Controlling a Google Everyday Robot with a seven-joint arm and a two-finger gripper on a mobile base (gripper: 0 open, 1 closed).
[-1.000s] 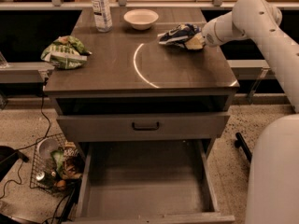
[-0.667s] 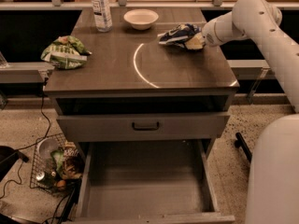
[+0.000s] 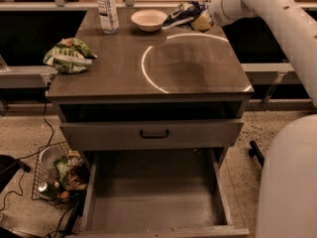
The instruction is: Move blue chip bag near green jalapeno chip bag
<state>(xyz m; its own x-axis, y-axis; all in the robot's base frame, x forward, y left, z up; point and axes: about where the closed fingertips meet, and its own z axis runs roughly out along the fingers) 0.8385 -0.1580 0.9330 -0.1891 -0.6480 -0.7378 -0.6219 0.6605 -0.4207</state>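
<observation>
The blue chip bag (image 3: 182, 13) is dark navy with white marks and hangs at the back right of the table, just right of the white bowl (image 3: 150, 19). My gripper (image 3: 199, 19) is shut on its right end and seems to hold it off the tabletop. The white arm reaches in from the upper right. The green jalapeno chip bag (image 3: 68, 56) lies crumpled at the table's left edge, far from the gripper.
A clear water bottle (image 3: 107, 9) stands at the back left of the dark tabletop (image 3: 188, 73). Below, the bottom drawer (image 3: 153, 202) is pulled open. A wire basket (image 3: 57, 177) with trash sits on the floor at left. The robot's white base (image 3: 290, 182) is at right.
My gripper has carried the blue chip bag up and toward the back of the table, closer to the bowl. The green bag, bowl and bottle have not moved.
</observation>
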